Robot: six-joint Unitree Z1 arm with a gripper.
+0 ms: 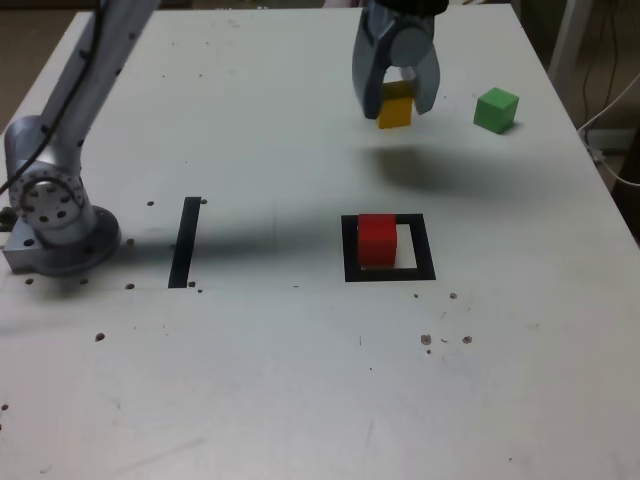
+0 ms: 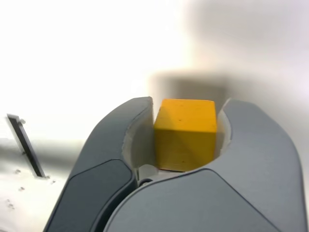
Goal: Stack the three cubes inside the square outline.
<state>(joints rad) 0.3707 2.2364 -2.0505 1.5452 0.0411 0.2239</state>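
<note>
My gripper [image 1: 394,108] hangs above the table at the back, shut on the yellow cube [image 1: 395,110], which is lifted with its shadow on the table below. In the wrist view the yellow cube [image 2: 185,134] sits squeezed between both grey fingers [image 2: 120,145]. The red cube [image 1: 377,240] rests inside the black square outline [image 1: 428,250], toward its side on the exterior view's left. The green cube [image 1: 496,109] stands alone on the table at the back, to the exterior view's right of the gripper.
A narrow black strip [image 1: 186,241] is marked on the white table, left of the outline in the exterior view; it also shows as the strip [image 2: 26,145] in the wrist view. The arm's base [image 1: 55,215] stands at the exterior view's left edge. Cables hang off the table's right edge.
</note>
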